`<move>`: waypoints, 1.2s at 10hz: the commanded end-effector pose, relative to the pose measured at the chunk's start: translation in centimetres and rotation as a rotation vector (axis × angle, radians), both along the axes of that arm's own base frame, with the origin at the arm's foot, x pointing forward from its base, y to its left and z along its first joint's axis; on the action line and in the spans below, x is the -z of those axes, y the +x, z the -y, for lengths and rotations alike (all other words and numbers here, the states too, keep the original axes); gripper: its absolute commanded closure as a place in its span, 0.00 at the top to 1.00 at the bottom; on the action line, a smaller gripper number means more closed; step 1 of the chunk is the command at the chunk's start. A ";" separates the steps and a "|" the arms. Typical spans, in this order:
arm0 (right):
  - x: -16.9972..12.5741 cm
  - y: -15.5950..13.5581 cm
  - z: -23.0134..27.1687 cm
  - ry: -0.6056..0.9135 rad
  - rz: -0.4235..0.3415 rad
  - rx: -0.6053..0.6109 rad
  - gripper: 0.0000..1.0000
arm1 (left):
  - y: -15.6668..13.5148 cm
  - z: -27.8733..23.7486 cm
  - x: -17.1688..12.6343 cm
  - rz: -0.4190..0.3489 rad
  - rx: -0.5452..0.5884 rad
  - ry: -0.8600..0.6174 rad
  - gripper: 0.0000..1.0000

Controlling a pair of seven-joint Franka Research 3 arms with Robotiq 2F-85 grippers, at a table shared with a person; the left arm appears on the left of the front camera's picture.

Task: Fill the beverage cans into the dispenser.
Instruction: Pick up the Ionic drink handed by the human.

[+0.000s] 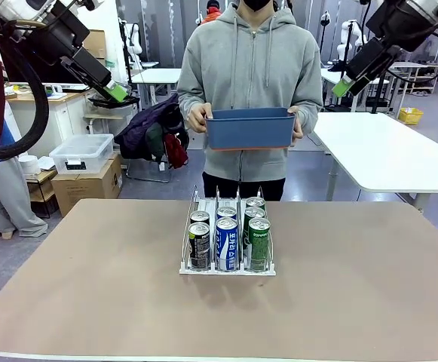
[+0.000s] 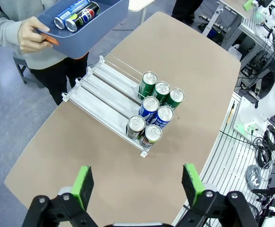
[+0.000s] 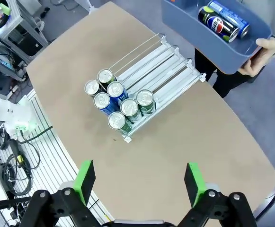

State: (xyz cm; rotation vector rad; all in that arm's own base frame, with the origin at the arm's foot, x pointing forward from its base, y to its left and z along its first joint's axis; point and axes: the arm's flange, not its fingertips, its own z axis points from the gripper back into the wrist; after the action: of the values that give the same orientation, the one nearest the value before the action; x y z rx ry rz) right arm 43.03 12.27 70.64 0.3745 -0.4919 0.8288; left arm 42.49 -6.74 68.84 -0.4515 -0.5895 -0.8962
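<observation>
The clear dispenser (image 1: 226,271) stands mid-table with several beverage cans (image 1: 227,240) at its near end: black in the left lane, blue-and-white in the middle, green on the right. From above, the dispenser (image 2: 99,90) (image 3: 161,66) has bare lanes behind those cans (image 2: 156,106) (image 3: 118,99). Across the table a person holds a blue bin (image 1: 250,132) with more cans (image 2: 78,13) (image 3: 222,21) lying in it. My left gripper (image 1: 117,92) (image 2: 137,184) and right gripper (image 1: 341,87) (image 3: 139,182) hang high above the table, both open and holding nothing.
The person's hands grip the blue bin (image 2: 94,33) (image 3: 199,47) at chest height beyond the far table edge. A white table (image 1: 388,151) stands at the back right. Boxes and a clear crate (image 1: 83,154) sit on the floor at the back left.
</observation>
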 end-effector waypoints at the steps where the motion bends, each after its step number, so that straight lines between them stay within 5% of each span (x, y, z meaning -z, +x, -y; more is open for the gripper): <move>1: -0.9 -0.8 0.3 -0.018 0.029 -0.006 1.00 | -0.1 -0.1 -0.1 -0.013 0.002 0.008 1.00; 12: -2.8 -0.6 2.8 0.012 0.135 0.131 1.00 | -0.1 -0.1 -0.1 -0.013 0.002 0.008 1.00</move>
State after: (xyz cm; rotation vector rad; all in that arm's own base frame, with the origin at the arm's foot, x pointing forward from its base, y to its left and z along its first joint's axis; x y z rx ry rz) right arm 42.69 9.63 74.11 0.2983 -0.6353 0.7625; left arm 42.49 -6.75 68.84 -0.4517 -0.5895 -0.8965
